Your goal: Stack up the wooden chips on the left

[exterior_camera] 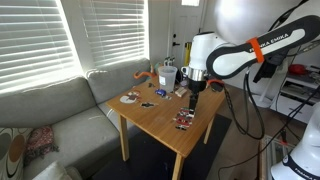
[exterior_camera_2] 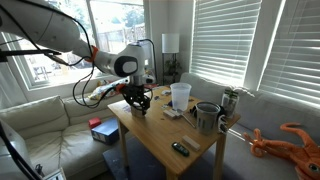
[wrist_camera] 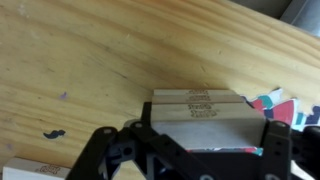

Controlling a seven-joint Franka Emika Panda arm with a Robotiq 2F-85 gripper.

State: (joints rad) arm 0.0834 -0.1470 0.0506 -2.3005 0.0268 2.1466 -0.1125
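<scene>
In the wrist view, pale tan wooden chips lie in stepped layers on the wooden table, two of them with dark print on their edges. They fill the gap between my gripper's two black fingers, which are closed against the nearest chip. In both exterior views the gripper is low over the table near its edge, and in the first it hides the chips.
A white cup, a metal mug, a flat white-and-red cut-out and a dark-and-red cluster stand on the table. A colourful patterned item lies beside the chips. A grey couch is next to the table.
</scene>
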